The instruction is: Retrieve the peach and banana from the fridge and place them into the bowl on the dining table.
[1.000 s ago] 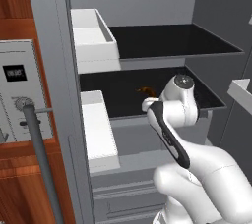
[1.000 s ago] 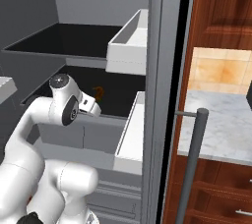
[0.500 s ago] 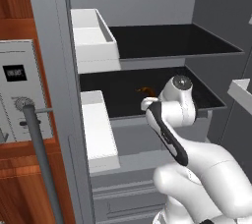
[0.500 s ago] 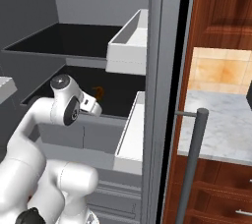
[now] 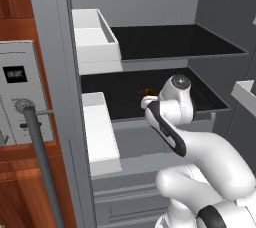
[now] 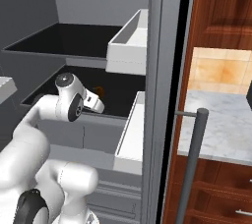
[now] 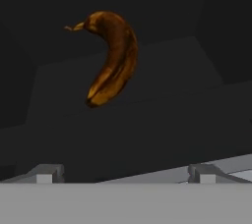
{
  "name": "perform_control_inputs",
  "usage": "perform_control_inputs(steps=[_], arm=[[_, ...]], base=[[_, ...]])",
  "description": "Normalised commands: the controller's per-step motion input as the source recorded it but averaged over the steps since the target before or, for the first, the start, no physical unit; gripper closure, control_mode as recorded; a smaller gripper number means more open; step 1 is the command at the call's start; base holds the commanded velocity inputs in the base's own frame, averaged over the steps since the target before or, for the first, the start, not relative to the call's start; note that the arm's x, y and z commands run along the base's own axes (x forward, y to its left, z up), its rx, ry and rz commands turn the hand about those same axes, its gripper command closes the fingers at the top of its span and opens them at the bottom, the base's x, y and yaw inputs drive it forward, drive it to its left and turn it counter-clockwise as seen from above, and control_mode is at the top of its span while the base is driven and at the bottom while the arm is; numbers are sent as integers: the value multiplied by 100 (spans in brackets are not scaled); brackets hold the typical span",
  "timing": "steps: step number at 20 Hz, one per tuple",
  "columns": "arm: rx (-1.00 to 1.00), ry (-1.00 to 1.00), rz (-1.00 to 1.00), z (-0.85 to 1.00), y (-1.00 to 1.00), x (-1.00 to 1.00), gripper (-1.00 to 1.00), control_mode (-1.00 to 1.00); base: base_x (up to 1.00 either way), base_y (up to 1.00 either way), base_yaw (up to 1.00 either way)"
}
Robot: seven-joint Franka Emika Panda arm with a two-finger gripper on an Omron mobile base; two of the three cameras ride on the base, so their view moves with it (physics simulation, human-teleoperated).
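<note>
The banana (image 7: 111, 58) is brown with orange-yellow streaks, lying on a black shelf (image 5: 170, 42) inside the matte grey fridge (image 5: 55, 72), whose door bins (image 5: 95, 34) are white, beside reddish-brown wood cabinets (image 6: 221, 12).

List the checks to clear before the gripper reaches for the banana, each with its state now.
1. Fridge door open: ok.
2. Banana ahead of the hand, lying on the dark shelf: ok.
3. Gripper open, nothing between its fingertips: ok.
4. Path from gripper to banana free of other items: ok.
5. Gripper close enough to close on the banana: not ok, a stretch of shelf lies between them.
6. Peach located: cannot tell.
</note>
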Motion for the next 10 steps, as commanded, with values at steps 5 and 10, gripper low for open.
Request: perform_control_inputs(steps=[5, 10], arm=[[0, 0, -1, 0, 0, 33, -100, -100], [0, 0, 0, 0, 0, 26, -100, -100]], base=[[0, 0, 0], [0, 0, 0]])
